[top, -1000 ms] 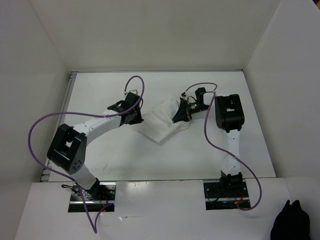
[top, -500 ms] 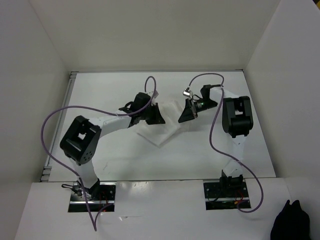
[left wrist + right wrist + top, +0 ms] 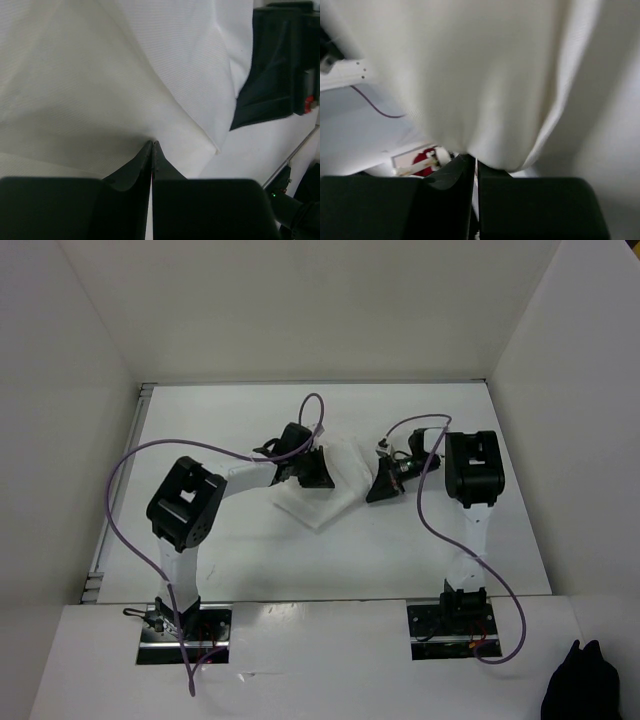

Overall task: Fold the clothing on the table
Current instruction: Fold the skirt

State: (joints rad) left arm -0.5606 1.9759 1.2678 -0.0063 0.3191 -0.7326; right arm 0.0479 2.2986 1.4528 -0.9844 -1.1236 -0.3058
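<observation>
The white clothing lies crumpled on the table. My left gripper sits over the clothing's middle. In the left wrist view the jaws are shut, with the fabric creasing out from the tips. My right gripper is at the garment's right edge. In the right wrist view its jaws are shut on a fold of the cloth, which bulges over the tips. The right gripper's black body shows beyond the cloth in the left wrist view.
White upright walls surround the table on three sides. Purple cables loop off both arms. A black fabric lump sits off the table at the near right corner.
My left arm swung right onto the clothing's middle and its jaws closed. My right gripper shifted a little right and nearer and closed on the cloth's right edge.
</observation>
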